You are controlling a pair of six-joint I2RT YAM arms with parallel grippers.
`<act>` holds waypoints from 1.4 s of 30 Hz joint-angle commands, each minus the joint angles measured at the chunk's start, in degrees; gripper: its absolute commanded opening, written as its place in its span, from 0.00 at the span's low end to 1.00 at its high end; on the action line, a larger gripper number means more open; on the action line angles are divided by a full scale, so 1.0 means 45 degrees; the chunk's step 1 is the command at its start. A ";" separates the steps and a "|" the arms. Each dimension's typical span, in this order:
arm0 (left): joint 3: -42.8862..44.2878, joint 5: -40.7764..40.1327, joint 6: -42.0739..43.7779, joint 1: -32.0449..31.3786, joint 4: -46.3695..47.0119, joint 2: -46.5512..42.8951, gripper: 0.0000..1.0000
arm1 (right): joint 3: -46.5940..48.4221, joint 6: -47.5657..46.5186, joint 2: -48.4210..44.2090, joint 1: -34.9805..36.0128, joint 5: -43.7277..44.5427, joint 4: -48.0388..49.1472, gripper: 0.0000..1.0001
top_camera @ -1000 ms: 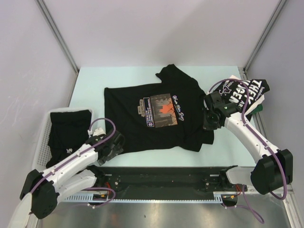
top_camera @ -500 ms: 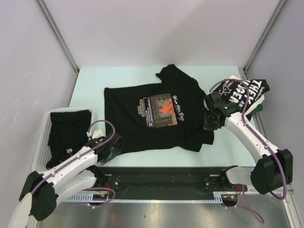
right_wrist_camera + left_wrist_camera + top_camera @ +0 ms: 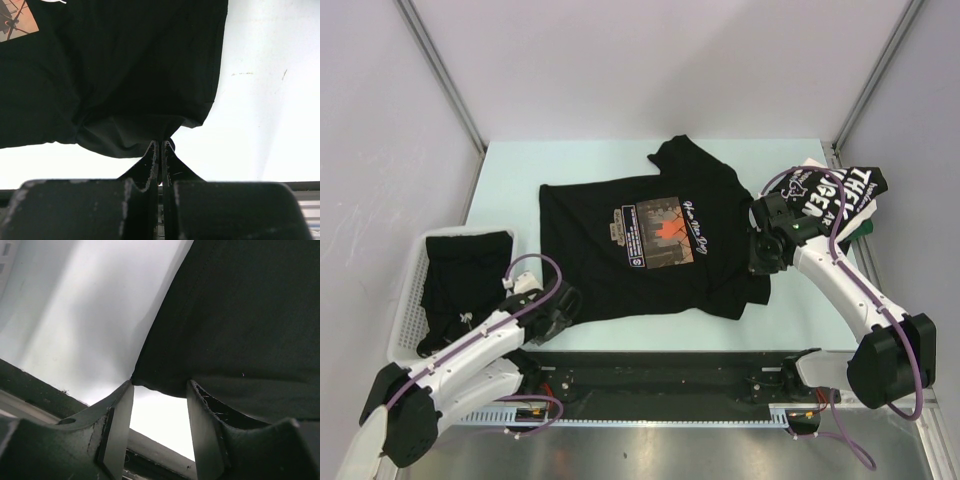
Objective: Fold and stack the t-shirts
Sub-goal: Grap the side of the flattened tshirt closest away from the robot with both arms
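step: pinch the near hem corner of the printed t-shirt (image 3: 650,235) ahead of the fold
left tool (image 3: 160,390): jaws apart, hem corner between them, at the shirt's 7 o'clock
right tool (image 3: 161,145): shut and empty above the near sleeve, at the shirt's 4 o'clock
shirt: spread on the surface (image 3: 610,160), print up
advice: probably best to close left on both layers, then lift the corner toward 12 o'clock

The top camera looks down from above the near edge over the whole table (image 3: 520,165). Each wrist camera sits close, facing one near corner of the spread black t-shirt (image 3: 580,220); the top view shows both corners.
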 commanded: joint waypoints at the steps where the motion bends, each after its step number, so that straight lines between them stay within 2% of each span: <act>1: 0.0074 -0.0395 -0.0397 -0.0073 -0.0522 -0.0139 0.53 | 0.0483 -0.0195 0.0000 -0.0067 -0.0033 -0.0123 0.00; 14: -0.0316 -0.0668 -0.1042 -0.0132 -0.0759 -0.1388 0.53 | 0.0502 -0.0214 0.0059 -0.0087 -0.0072 -0.0162 0.00; 26: -0.0317 -0.0883 -0.1063 -0.0112 -0.0505 0.0114 0.44 | 0.0502 -0.0253 0.0040 -0.0126 -0.0189 -0.0201 0.00; 31: -0.0297 -0.0922 -0.0848 -0.0112 -0.0252 0.0213 0.35 | 0.0483 -0.0253 0.0039 -0.0126 -0.0189 -0.0202 0.00; 34: -0.0336 -0.0903 -0.0672 -0.0132 -0.0134 0.0116 0.25 | 0.0483 -0.0234 0.0078 -0.0126 -0.0228 -0.0260 0.00; 35: -0.0355 -0.0903 -0.0652 -0.0132 -0.0134 0.0077 0.18 | 0.0483 -0.0234 0.0078 -0.0126 -0.0209 -0.0241 0.00; 38: -0.0394 -0.0902 -0.0613 -0.0132 -0.0153 -0.0060 0.06 | 0.0502 -0.0195 0.0117 -0.0145 -0.0189 -0.0240 0.00; 40: -0.0395 -0.0922 -0.0613 -0.0132 -0.0211 -0.0119 0.01 | 0.0483 -0.0233 0.0117 -0.0145 -0.0150 -0.0221 0.00; 42: -0.0336 -0.0903 -0.0613 -0.0132 -0.0290 -0.0139 0.00 | 0.0502 -0.0272 0.0098 -0.0165 -0.0111 -0.0182 0.00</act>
